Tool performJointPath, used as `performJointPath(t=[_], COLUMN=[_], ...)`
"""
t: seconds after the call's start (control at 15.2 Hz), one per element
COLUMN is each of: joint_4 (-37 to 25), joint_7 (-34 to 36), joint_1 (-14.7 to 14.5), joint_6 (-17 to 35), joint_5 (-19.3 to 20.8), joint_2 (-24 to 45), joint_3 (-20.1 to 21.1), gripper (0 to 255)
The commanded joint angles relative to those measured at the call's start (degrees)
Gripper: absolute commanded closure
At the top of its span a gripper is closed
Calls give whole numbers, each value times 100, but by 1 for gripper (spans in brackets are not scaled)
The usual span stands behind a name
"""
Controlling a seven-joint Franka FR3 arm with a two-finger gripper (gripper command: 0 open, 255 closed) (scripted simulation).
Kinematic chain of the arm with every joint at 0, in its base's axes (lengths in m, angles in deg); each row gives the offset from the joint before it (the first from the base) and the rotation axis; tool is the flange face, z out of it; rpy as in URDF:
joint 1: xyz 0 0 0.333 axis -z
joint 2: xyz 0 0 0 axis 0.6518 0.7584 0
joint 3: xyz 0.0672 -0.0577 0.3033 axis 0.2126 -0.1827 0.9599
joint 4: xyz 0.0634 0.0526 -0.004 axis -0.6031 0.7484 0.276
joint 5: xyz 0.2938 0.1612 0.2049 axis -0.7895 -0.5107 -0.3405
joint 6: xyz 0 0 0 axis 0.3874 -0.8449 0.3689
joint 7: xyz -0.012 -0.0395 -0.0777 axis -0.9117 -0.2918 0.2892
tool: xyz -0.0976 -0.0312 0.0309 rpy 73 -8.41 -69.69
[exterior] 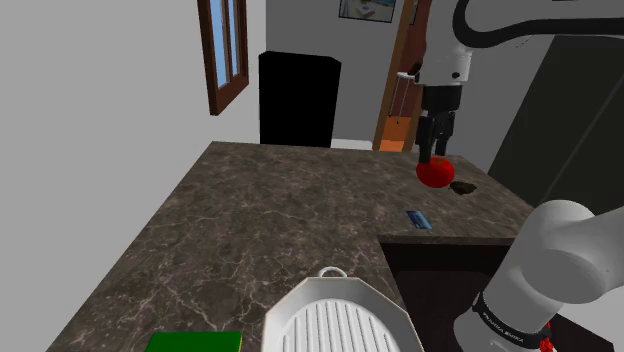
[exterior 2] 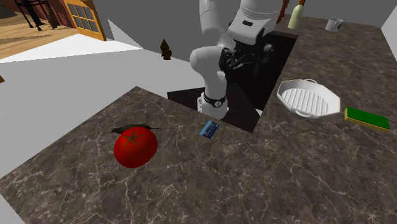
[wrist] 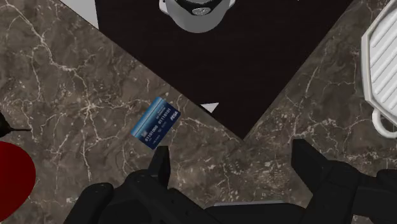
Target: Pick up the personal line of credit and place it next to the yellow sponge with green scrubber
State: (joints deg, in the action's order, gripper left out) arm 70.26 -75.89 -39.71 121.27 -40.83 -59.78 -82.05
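the black hand (exterior: pixel 437 148) hangs high above the dark marbled counter (exterior: pixel 260 220), pointing down, empty. in the wrist view the hand (wrist: pixel 236 167) has its two fingers (wrist: pixel 161 163) spread wide apart with nothing between them but bare counter.

the credit card (wrist: pixel 156 122), blue with pale print, lies flat on the counter just ahead of one fingertip, outside the gap between the fingers and on the side toward the tomato (wrist: pixel 13 179). it touches neither finger. its lettering can be seen from the wrist but is too small to read.

the shoulder view shows the height that the wrist view hides: the hand floats well above the counter, the red tomato (exterior: pixel 435 172) sits beyond and below it, and the credit card (exterior: pixel 419 219) lies nearer the camera, close to the counter's edge by the dark recess that holds the stand.

the second exterior view, looking back toward the white arm (exterior 2: pixel 213 70), shows the credit card (exterior 2: pixel 209 130) near the recess corner, with the tomato (exterior 2: pixel 135 147) near it. well apart from it stand a white ribbed baking dish (exterior 2: pixel 310 100) and, just beside that, the sponge (exterior 2: pixel 367 119), yellow with a green top. the shoulder view gives the sponge (exterior: pixel 195 342) as a green patch at the lower edge.
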Motion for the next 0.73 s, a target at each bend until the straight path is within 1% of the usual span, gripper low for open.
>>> performJointPath(t=[0.0, 0.66], joint_4=[0, 510], joint_7=[0, 952], joint_1=[0, 855], joint_6=[0, 881], joint_5=[0, -234], joint_2=[0, 1659], joint_3=[0, -707], gripper=[0, 0])
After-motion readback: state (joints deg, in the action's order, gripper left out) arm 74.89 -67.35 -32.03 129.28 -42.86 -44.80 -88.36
